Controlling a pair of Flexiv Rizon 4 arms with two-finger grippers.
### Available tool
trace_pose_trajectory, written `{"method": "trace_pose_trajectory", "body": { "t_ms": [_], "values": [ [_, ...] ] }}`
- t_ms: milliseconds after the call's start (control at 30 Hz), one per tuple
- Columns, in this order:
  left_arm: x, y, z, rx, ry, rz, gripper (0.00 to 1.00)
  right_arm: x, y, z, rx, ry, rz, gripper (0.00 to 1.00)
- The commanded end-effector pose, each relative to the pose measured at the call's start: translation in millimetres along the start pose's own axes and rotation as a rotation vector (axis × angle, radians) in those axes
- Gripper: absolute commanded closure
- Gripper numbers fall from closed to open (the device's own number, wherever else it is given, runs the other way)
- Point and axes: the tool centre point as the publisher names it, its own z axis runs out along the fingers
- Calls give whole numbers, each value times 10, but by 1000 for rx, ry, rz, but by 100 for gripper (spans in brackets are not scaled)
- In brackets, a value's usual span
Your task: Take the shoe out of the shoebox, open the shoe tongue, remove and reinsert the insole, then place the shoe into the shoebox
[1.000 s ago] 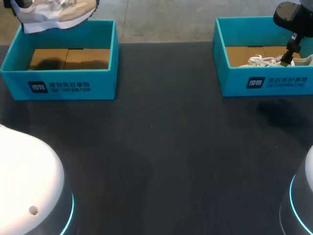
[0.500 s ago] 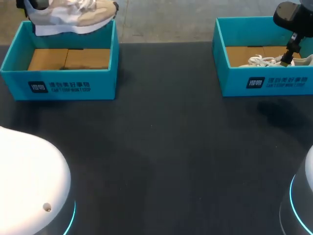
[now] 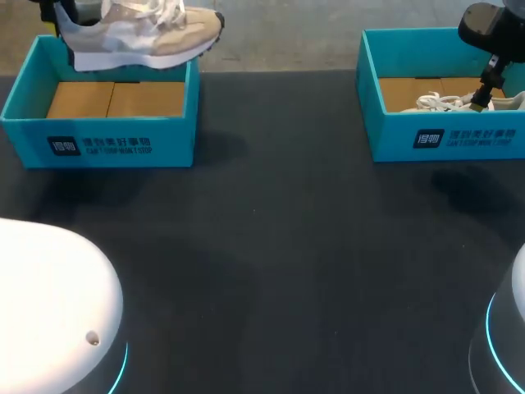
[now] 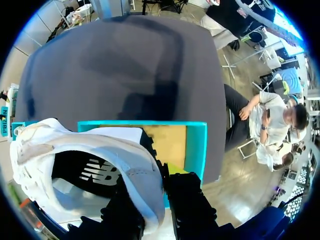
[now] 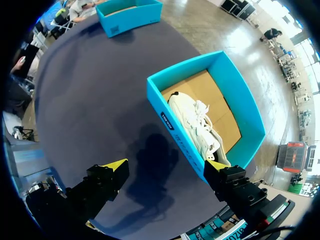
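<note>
A beige and grey sneaker (image 3: 139, 37) with white laces hangs in the air over the far wall of the left teal shoebox (image 3: 98, 141). My left gripper (image 4: 155, 202) is shut on its heel collar, one dark finger inside the shoe and one outside; the sneaker (image 4: 75, 165) fills the space ahead of it, with the shoebox (image 4: 195, 145) and its brown floor below. A white sneaker (image 3: 455, 101) lies in the right shoebox (image 3: 447, 135). My right gripper (image 5: 165, 167) hangs open over that shoebox's (image 5: 160, 107) near wall, holding nothing, with the white sneaker (image 5: 197, 122) just beyond.
The dark table (image 3: 279, 246) stretches wide between and in front of the two boxes. My right arm (image 3: 490, 33) hangs over the right box's near side. White robot bases fill the near corners.
The left gripper has carried the sneaker to the right and slightly higher above the left box. The right arm has stayed still.
</note>
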Motion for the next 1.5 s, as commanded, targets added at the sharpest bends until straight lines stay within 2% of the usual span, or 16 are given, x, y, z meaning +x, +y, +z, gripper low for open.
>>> {"method": "trace_pose_trajectory", "body": {
  "t_ms": [33, 400, 533, 733, 967, 1200, 1367, 1500],
  "values": [
    [-90, -305, -84, -137, 2, -4, 100, -5, -2, 1, 0, 1, 0, 0],
    [-492, -601, -172, -131, -28, 23, 100, -5, -2, 1, 0, 1, 0, 0],
    [-678, -707, -184, -130, -50, 59, 100, -5, -2, 1, 0, 1, 0, 0],
    [-1009, -812, -185, -86, -76, 91, 100, -5, -2, 1, 0, 1, 0, 0],
    [-1360, -931, -261, -85, -53, 113, 100, -5, -2, 1, 0, 1, 0, 0],
    [-1662, -1049, -239, -78, -41, 174, 100, -5, -2, 1, 0, 1, 0, 0],
    [-1798, -1160, -165, -61, -62, 224, 100, -5, -2, 1, 0, 1, 0, 0],
    [-1832, -1234, -141, -61, -49, 236, 100, -5, -2, 1, 0, 1, 0, 0]
  ]
}}
